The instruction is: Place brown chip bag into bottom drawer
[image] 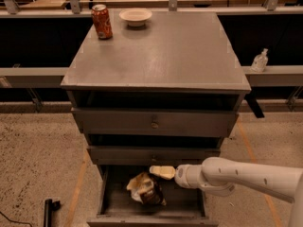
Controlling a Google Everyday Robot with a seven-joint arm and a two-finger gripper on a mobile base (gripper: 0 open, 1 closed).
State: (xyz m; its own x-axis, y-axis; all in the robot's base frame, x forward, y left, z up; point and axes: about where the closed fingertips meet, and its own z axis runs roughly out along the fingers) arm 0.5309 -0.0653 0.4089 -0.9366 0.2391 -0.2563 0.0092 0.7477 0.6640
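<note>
The brown chip bag (145, 189) lies crumpled in the open bottom drawer (187, 203), left of its middle, with a cream-yellow end up and to the left. My gripper (162, 172) is at the end of the white arm, which reaches in from the right. It hovers over the drawer, just above and to the right of the bag's top. I cannot make out contact between the gripper and the bag.
Two grey drawer fronts (154, 123) with round knobs sit above the open drawer. An orange soda can (102, 21) and a white bowl (135, 16) stand at the back of the cabinet top (170, 56). A small bottle (259, 60) stands on the right ledge.
</note>
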